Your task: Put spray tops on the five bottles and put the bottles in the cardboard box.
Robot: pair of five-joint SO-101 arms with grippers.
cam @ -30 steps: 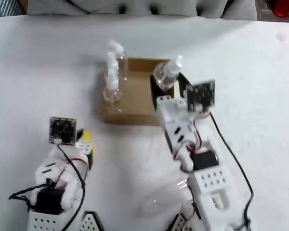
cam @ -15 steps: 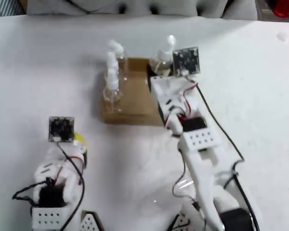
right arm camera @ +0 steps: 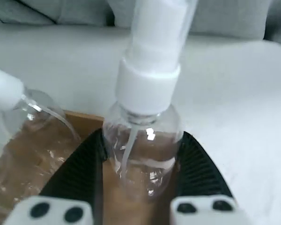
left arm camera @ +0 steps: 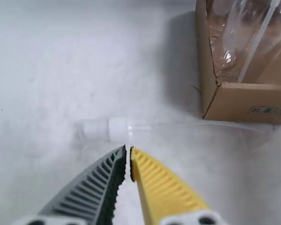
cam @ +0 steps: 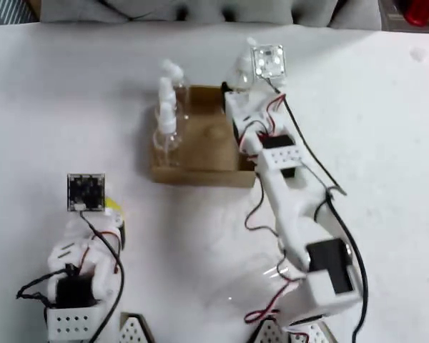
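Right wrist view: the right claw is clamped on a clear bottle with its white spray top fitted, upright at the far right corner of the cardboard box. In the high view, capped bottles stand along the box's left side. The left claw, near left over the counter, is pinched together and holds nothing. A loose spray top lies just past its tips.

Glossy plastic bottle (clear); matt cardboard box.
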